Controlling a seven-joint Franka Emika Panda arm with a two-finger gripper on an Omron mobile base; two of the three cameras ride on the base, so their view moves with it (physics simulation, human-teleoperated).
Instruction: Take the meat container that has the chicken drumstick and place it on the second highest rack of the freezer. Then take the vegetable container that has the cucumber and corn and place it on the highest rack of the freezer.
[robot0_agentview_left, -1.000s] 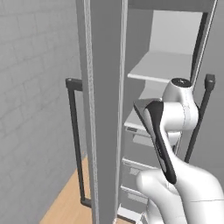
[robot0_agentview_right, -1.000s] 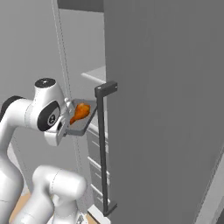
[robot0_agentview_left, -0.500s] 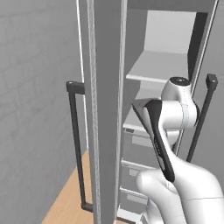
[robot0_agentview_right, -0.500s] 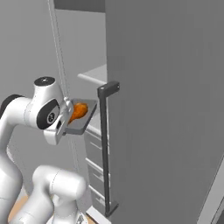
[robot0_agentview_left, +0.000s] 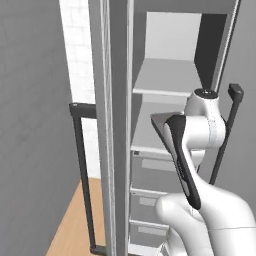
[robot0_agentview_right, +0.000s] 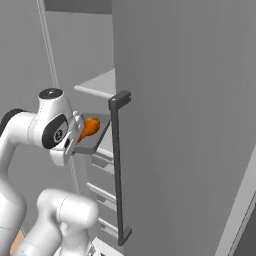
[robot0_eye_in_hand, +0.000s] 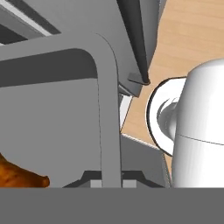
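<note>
My claw (robot0_eye_in_hand: 106, 181), pinching the rim of the meat container (robot0_agentview_right: 93, 142) with its chicken drumstick (robot0_agentview_right: 88, 127), has edged closer to the freezer (robot0_agentview_left: 165, 150) shelves, so placement nears.

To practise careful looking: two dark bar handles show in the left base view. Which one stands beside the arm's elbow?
The right handle, slanting past the white elbow; the left handle stands apart, beyond the door's edge.

Matt grey freezer (robot0_agentview_right: 185, 125) panels, smooth; its dark bar handle (robot0_agentview_right: 117, 170) looks satin. The chicken drumstick (robot0_agentview_right: 88, 127) shows glossy, lumpy orange-brown in a smooth grey tray (robot0_eye_in_hand: 109, 109). Floor (robot0_agentview_left: 75, 225) is pale wood.
</note>
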